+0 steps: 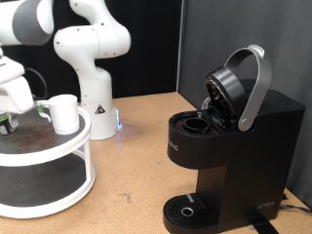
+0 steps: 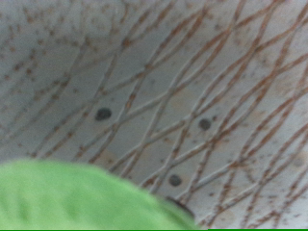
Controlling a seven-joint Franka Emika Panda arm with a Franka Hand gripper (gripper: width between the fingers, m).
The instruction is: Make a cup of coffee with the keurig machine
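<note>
Exterior view — jaws beside cup, keurig machine lid open

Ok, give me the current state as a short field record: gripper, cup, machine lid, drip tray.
gripper: at the exterior view's left edge, over the round two-tier stand; open or shut not visible
cup: white, upright on the stand's top tier, beside the gripper
keurig machine: at the exterior view's right, on the table
lid: raised, pod chamber exposed
drip tray: nothing standing on it
wrist view: blurred green object over a speckled surface
</note>
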